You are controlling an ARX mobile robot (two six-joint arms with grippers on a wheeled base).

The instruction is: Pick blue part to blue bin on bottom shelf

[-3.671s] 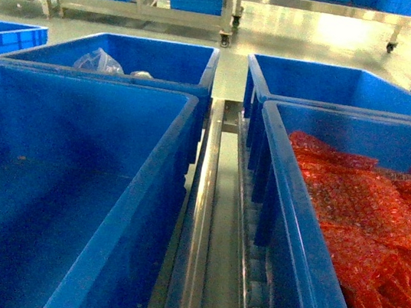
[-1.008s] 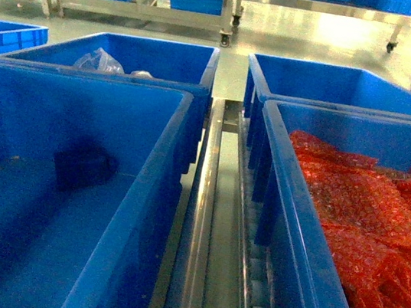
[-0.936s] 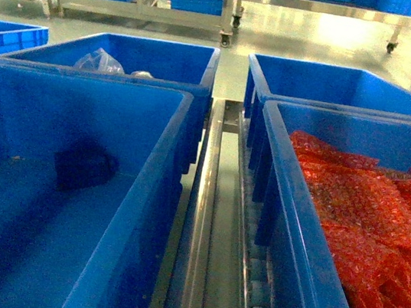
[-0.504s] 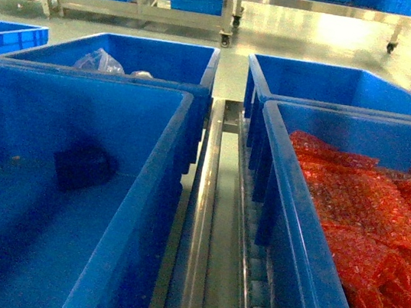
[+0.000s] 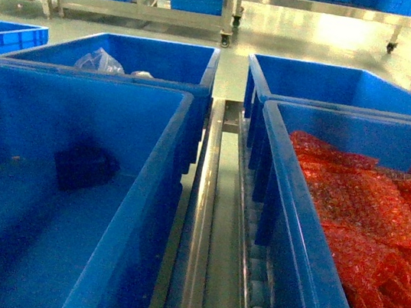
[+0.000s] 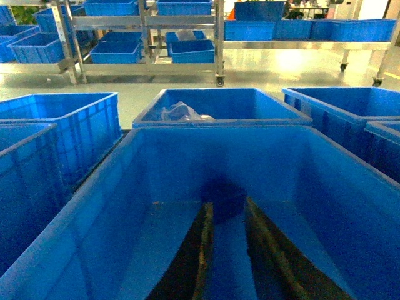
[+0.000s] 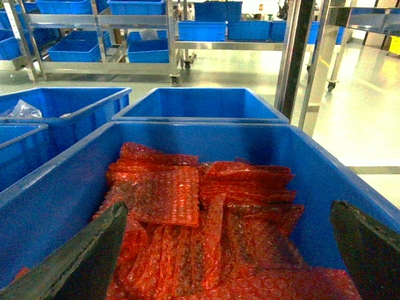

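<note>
The left tool (image 6: 226, 250), fingers nearly closed, points at the blue part (image 6: 223, 195) on the blue bin (image 6: 94, 206) floor for grasping, while the right tool (image 7: 231, 262) waits spread.

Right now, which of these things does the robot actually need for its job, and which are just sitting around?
Needed for the job:
- blue part, lying in the blue bin
- blue bin
- left gripper, nearly closed over that bin

Just sitting around:
- crate of red bags
- clear plastic bag in the far crate
- right gripper, open
</note>
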